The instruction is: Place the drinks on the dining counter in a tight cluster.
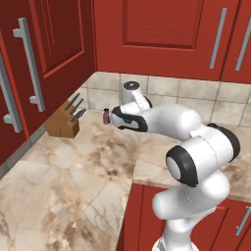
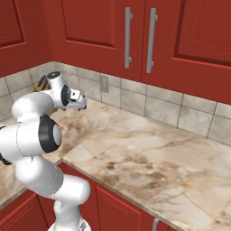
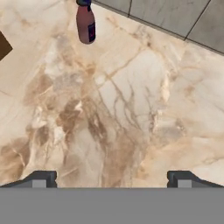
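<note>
A small maroon bottle-shaped container with a dark cap and a blue label stands upright on the marble wall counter, close to the tiled backsplash. I cannot tell whether it is one of the drinks. In the left base view the container is just left of my gripper. My gripper is open, with nothing between its fingers, and it points down at bare marble, short of the container. My hand hovers over the corner of the counter. The dining counter is out of view.
A wooden knife block stands in the counter's corner, left of the container, and its edge shows in the hand view. Red upper cabinets hang above, also on the left side.
</note>
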Controlling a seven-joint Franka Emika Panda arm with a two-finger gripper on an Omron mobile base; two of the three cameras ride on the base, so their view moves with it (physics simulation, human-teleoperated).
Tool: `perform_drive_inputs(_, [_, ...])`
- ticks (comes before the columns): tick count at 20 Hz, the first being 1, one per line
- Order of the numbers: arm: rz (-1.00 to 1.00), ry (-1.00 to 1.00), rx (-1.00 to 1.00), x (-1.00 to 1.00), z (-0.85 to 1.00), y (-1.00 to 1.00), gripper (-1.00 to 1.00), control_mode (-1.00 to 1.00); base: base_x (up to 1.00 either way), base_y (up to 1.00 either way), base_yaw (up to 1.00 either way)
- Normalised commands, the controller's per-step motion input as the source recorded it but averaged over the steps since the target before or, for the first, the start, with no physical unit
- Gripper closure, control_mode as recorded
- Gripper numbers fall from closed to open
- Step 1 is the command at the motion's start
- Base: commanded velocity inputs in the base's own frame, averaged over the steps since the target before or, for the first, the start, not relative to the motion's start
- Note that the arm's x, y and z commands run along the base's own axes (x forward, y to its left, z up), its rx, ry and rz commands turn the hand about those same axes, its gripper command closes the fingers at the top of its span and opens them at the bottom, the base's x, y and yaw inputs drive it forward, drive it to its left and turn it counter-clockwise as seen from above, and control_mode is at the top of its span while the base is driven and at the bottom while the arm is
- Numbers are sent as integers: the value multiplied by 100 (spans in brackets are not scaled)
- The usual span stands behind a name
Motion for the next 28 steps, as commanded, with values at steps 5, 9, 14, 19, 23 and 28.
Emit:
perform_drive_inputs(5, [3,0,0,39,0,0,-100,-100,0,0,0])
perform_drive_inputs(9, [0,0,0,56,0,1,-100,-100,0,0,0])
perform_drive_inputs(14, [6,0,14,44,-1,7,-100,-100,0,0,0])
perform_drive_inputs(19, [7,0,9,32,0,0,-100,-100,0,0,0])
perform_drive_inputs(23, [1,0,0,43,-6,1,-100,-100,0,0,0])
perform_drive_inputs(28, [0,-1,0,34,-22,15,-100,-100,0,0,0])
